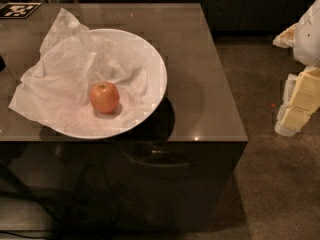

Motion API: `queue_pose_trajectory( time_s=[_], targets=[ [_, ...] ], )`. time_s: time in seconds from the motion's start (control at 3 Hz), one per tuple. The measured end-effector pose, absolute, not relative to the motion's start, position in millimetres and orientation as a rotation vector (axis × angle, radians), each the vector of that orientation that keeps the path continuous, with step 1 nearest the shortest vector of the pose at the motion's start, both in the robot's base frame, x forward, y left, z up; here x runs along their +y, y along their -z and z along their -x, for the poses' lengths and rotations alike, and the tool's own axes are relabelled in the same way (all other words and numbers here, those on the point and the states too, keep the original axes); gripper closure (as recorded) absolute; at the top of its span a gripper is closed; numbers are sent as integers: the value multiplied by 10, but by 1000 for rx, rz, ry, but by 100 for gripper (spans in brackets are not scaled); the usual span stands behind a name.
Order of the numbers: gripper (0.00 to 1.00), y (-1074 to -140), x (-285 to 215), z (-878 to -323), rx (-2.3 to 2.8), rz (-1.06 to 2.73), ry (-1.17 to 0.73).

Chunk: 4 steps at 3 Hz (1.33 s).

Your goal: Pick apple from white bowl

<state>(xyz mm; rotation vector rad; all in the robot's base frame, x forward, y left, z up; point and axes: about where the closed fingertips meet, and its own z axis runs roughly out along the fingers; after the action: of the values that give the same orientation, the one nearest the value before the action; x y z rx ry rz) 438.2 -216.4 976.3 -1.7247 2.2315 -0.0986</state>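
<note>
The apple (104,97) is small, round and red-orange. It lies in the white bowl (159,79), on the crumpled white tissue paper (60,79) that lines the bowl and spills over its left rim. The bowl stands on the left half of a dark glossy table (200,84). My gripper (296,104), white with yellowish parts, hangs at the right edge of the view, off the table and over the floor, far to the right of the apple. It holds nothing that I can see.
A black-and-white marker tag (19,10) lies at the table's far left corner. The table's right edge runs well right of the view's middle at the front. Brown carpet floor (270,184) lies to the right, dark cabinets behind.
</note>
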Motion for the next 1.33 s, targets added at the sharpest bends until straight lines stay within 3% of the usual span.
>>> queue_pose_trajectory(
  time_s=[0.33,1.33],
  targets=[
    [0,-9833,-2028,-4403,2216,1734,100],
    [0,-10143,-981,-4522,2047,1926,102]
  ],
)
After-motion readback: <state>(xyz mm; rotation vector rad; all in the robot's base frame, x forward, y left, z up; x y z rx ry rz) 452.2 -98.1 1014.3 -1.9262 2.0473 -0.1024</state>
